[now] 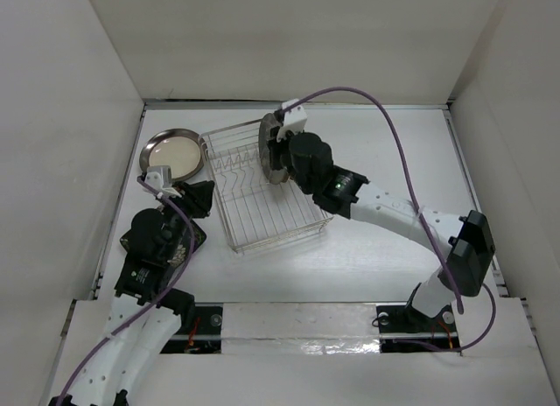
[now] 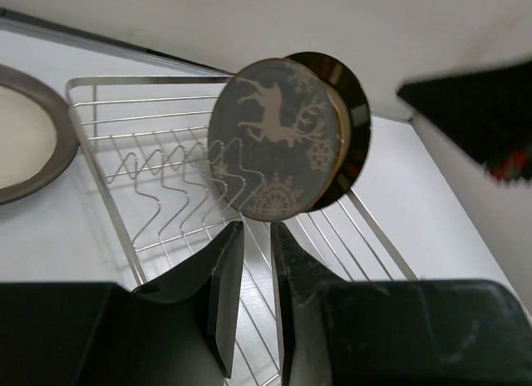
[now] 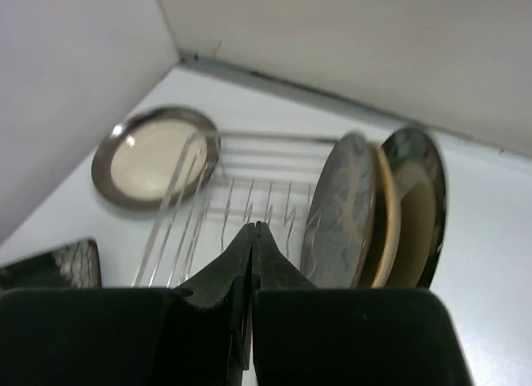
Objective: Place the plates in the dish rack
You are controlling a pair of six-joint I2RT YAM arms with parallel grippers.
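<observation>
at the far left of the white desk [image 1: 385, 270], a dark patterned plate [image 3: 58, 265] lies flat, partly hidden under my left arm. beyond it, near the back left corner, a silver-rimmed cream plate [image 1: 175, 155] lies flat on the desk just beside the left end of the dish rack [image 2: 141, 80]. my left claw [image 2: 257, 228] hovers by the rack's left side and points across it; its two black fingers [image 2: 224, 278] are parted by only a thin gap and hold nothing. the rack is a rectangular silver wire basket sitting at a slant in the middle of the desk, with a zigzag row of upright prongs along its floor, most of them bare. at the rack's far right end three plates stand on edge, packed close together: a dark grey plate with a white deer and snowflakes [image 2: 274, 136] faces my left claw, a tan plate [image 3: 384, 220] shows only as a thin rim behind it, and a black-rimmed gold plate [image 2: 357, 120] stands last. my right claw [image 3: 253, 230] hangs just beside these standing plates, its fingers pressed together and empty.
</observation>
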